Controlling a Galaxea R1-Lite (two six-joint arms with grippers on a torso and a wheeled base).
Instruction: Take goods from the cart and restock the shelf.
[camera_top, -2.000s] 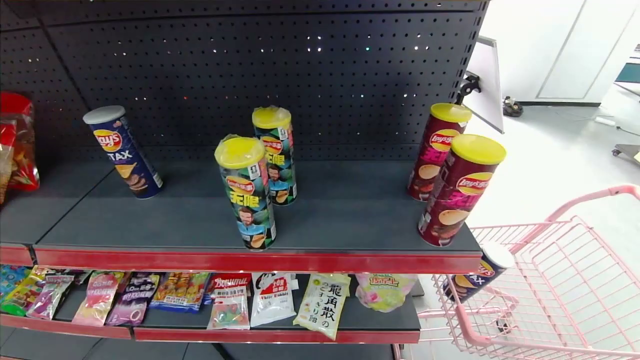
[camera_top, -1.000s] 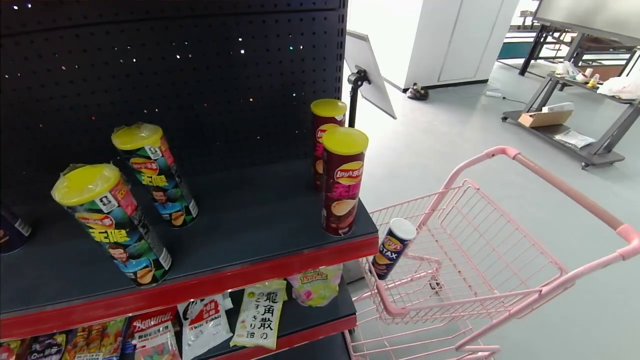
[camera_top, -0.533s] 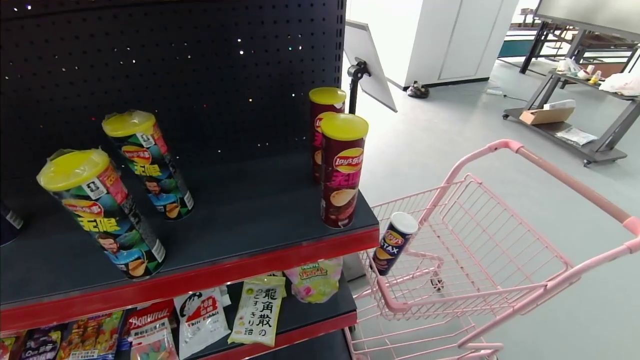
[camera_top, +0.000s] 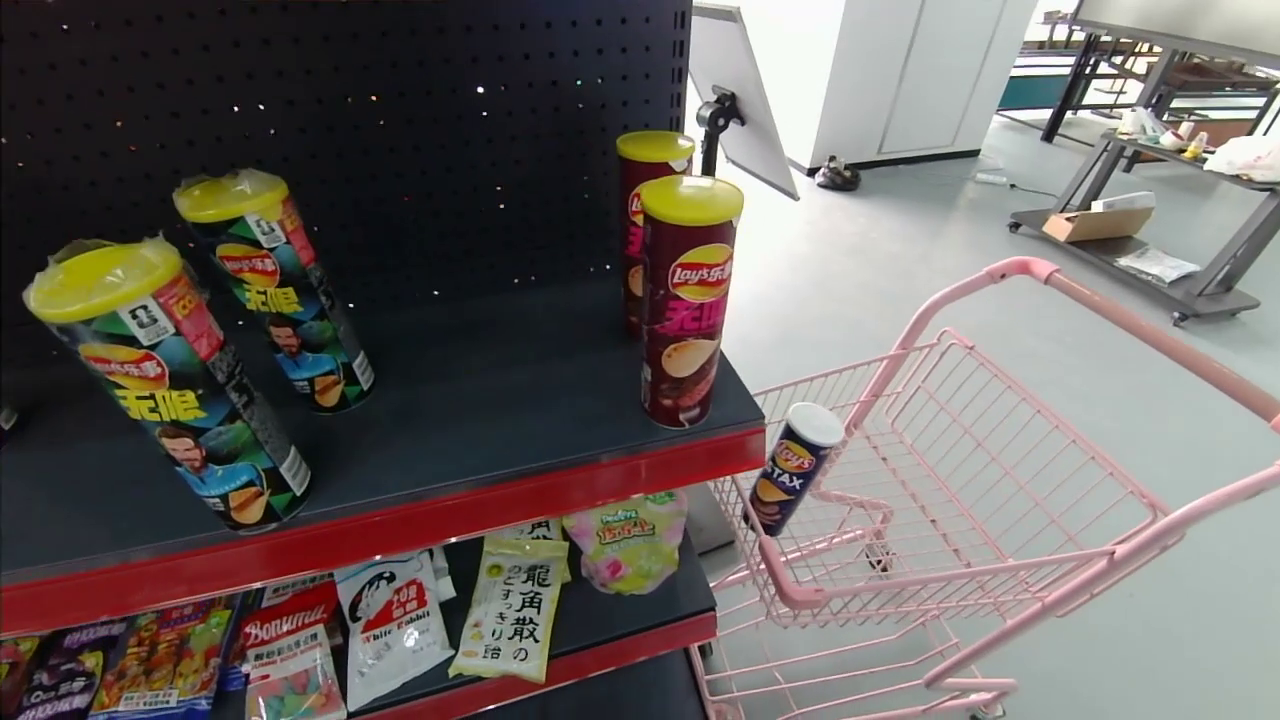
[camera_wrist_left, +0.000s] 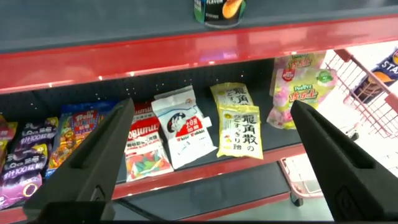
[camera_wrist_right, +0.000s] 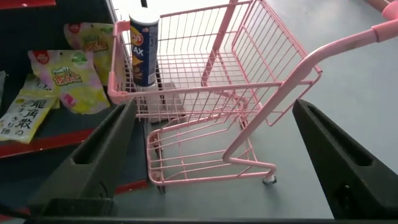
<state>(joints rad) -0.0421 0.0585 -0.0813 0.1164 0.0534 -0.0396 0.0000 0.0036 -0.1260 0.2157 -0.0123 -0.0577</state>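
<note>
Blue can (camera_top: 790, 470): dark-blue tube, white lid, yellow-and-red logo. It leans lid-up in the cart (camera_top: 1010, 270), in the corner next to the shelf (camera_top: 450, 400) end, against the wire wall.

Left gripper (camera_wrist_left: 211, 106): jaws spread wide, nothing btwn them, facing the lower-shelf snack bags (camera_wrist_left: 239, 121); can well off to its right. Right gripper (camera_wrist_right: 214, 102): jaws spread wide, facing the cart; can (camera_wrist_right: 143, 50) ahead of it, well apart, touching neither finger.

Count, L to R: 2 green cans (camera_top: 170, 385), yellow lids, upright on upper shelf; 2 maroon cans (camera_top: 685, 310), yellow lids, upright at shelf's right end, one behind the other; 1 blue can in cart. Snack-bag count unclear at left edge.
</note>
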